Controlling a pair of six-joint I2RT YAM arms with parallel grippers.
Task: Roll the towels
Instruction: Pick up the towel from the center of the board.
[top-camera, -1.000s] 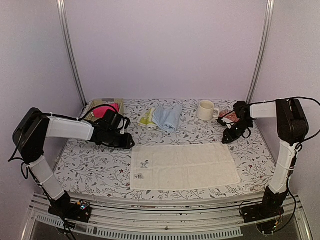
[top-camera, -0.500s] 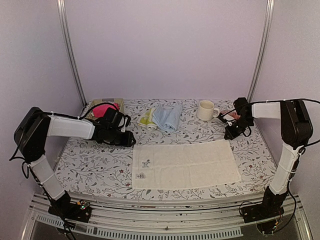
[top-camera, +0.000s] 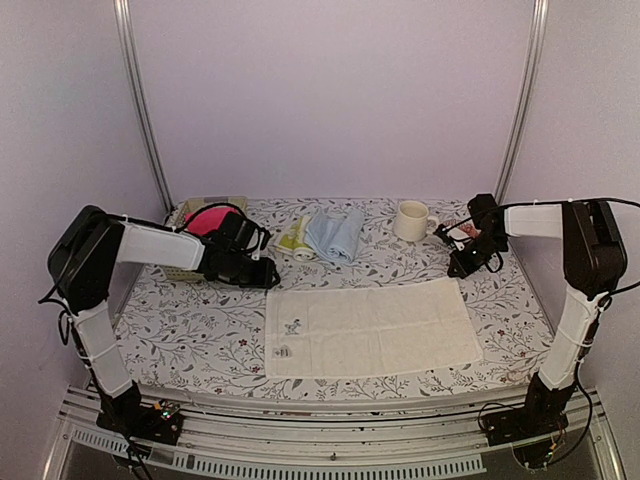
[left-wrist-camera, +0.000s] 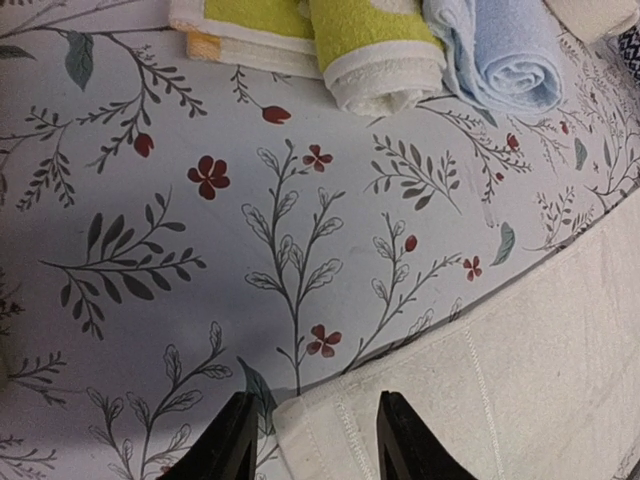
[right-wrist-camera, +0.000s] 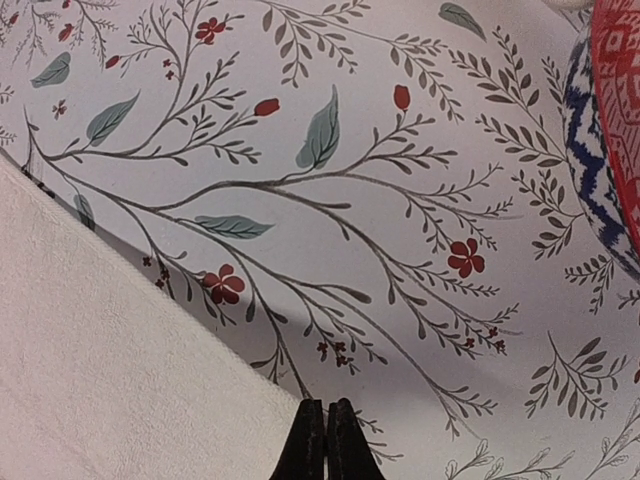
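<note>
We see a corner of the cream towel (left-wrist-camera: 520, 370) between the parted fingers of the left gripper (left-wrist-camera: 305, 445), flat on the floral table cover (left-wrist-camera: 250, 200), the right gripper (right-wrist-camera: 325, 435) pinched shut on another corner, lilac walls (top-camera: 330, 100) behind.

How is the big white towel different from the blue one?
The cream-white towel lies spread out flat near the front; the light blue towel is rolled up at the back. The cream-white towel has small pictures on it; the light blue towel looks plain. Both are soft cloths on the table.
</note>
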